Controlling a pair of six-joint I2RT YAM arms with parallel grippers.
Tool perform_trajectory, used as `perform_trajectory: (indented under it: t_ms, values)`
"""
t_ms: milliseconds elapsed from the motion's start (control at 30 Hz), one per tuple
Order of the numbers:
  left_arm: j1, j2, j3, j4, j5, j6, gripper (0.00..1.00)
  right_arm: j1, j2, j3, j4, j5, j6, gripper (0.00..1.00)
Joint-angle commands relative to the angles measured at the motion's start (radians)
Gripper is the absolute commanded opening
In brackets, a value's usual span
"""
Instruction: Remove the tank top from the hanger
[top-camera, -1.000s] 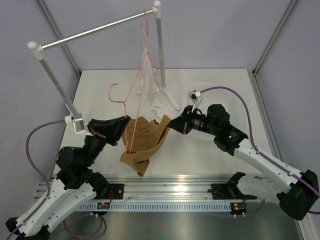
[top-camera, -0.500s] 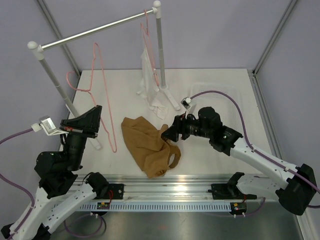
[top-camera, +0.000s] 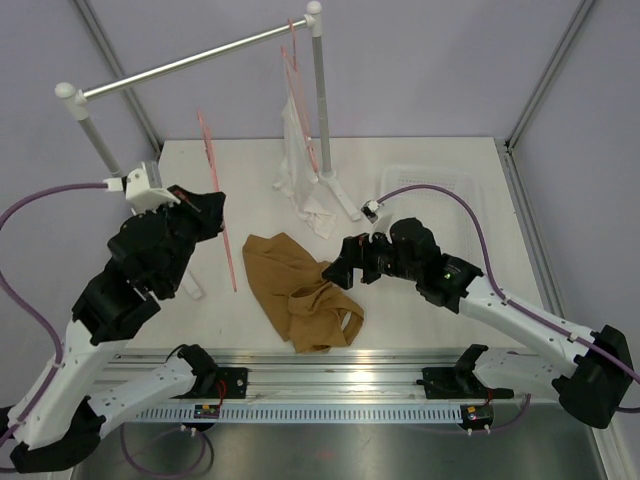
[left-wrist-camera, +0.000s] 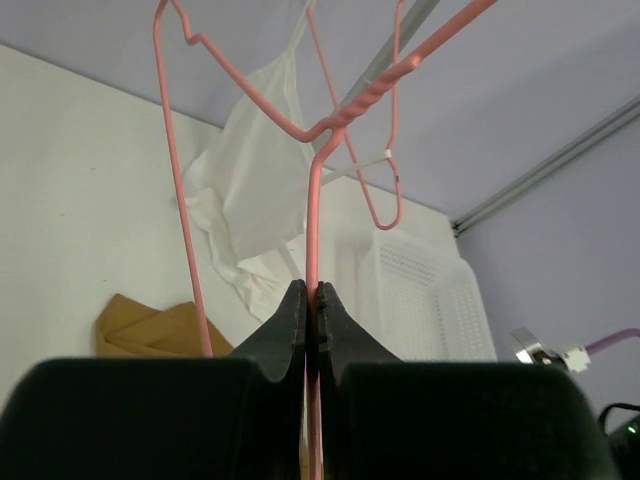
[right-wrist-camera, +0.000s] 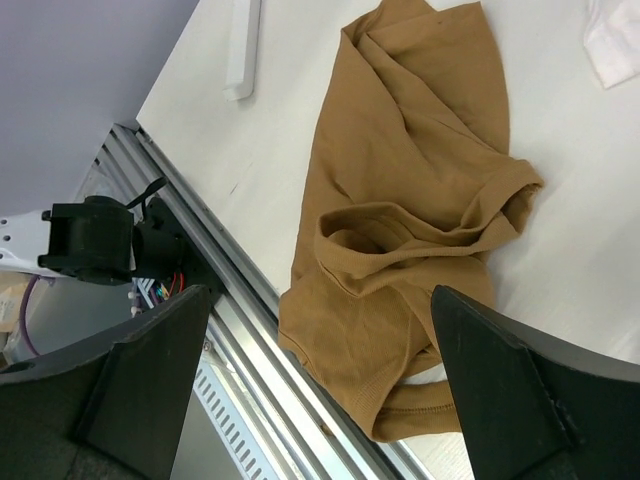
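Your left claw (top-camera: 208, 212) is clenched on the thin pink wire hanger (top-camera: 229, 255) — the jaws meet on the straight wire just below the twisted neck. The hanger is bare and held on edge to the left of the cloth. The brown tank top (top-camera: 298, 290) lies crumpled on the white desk (top-camera: 400, 322), free of the hanger, near the front rail. Your right claw (top-camera: 343, 266) hangs over the cloth's right edge — released, fingers spread wide. Behind, a white garment (top-camera: 296, 135) hangs on a second pink hanger (left-wrist-camera: 397, 100) from the silver rail (top-camera: 190, 65), and a white perforated basket (top-camera: 432, 180) sits at far right.
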Motion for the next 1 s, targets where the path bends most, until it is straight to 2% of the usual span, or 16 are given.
perform_trajectory:
  t_ms: [0,100,133,267,533,667,733,867,967]
  values:
    - [0.001,0.105,0.152,-0.085,-0.092,0.019,0.00,0.010,-0.035,0.035,-0.014,0.053,-0.007,0.99]
    - [0.044,0.198,0.254,-0.068,-0.045,0.050,0.00,0.010,-0.038,0.033,-0.026,0.060,-0.008,0.99]
    - [0.066,0.247,0.277,-0.070,0.013,0.051,0.00,0.010,-0.043,0.036,-0.029,0.060,-0.008,1.00]
    - [0.243,0.350,0.400,-0.081,0.181,0.047,0.00,0.010,-0.055,0.042,-0.040,0.062,-0.013,1.00]
    - [0.502,0.545,0.659,-0.133,0.417,0.056,0.00,0.010,-0.093,0.041,-0.062,0.060,-0.022,0.99]
    - [0.590,0.609,0.691,-0.099,0.524,0.041,0.00,0.010,-0.104,0.024,-0.048,0.044,-0.010,0.99]
    - [0.628,0.639,0.694,-0.091,0.561,0.024,0.00,0.010,-0.125,-0.014,0.027,-0.025,0.007,1.00]
    - [0.664,0.669,0.682,-0.075,0.607,0.007,0.00,0.010,-0.165,-0.074,0.112,-0.049,0.087,0.99]
    - [0.676,0.680,0.667,-0.068,0.612,-0.002,0.00,0.010,-0.176,-0.093,0.130,-0.047,0.087,0.99]
